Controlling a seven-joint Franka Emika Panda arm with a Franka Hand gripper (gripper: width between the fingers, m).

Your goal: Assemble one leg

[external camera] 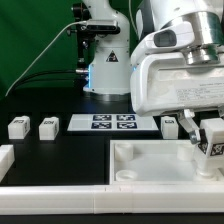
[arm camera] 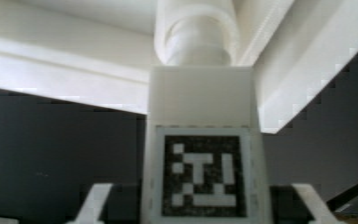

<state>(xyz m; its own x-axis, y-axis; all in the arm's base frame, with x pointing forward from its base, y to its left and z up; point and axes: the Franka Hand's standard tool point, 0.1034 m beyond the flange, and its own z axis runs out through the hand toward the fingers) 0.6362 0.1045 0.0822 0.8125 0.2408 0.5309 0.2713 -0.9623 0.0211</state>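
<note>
My gripper (external camera: 208, 140) is shut on a leg (external camera: 212, 141), a stubby white block with a black-and-white tag. I hold it slightly tilted over the near right corner of the large white tray-like piece (external camera: 150, 165). In the wrist view the leg (arm camera: 206, 120) runs away from my gripper (arm camera: 204, 205), tag facing the camera. Its round end (arm camera: 197, 40) points into the tray piece's corner. One pale fingertip (arm camera: 101, 200) shows on each side of the leg. Three more legs stand on the black table: two on the exterior view's left (external camera: 18, 127) (external camera: 47, 127) and one (external camera: 170, 125) behind the tray piece.
The marker board (external camera: 112, 122) lies flat behind the tray piece. Part of another white piece (external camera: 5, 156) shows at the exterior view's left edge. The robot's base (external camera: 105, 60) and a cable stand at the back.
</note>
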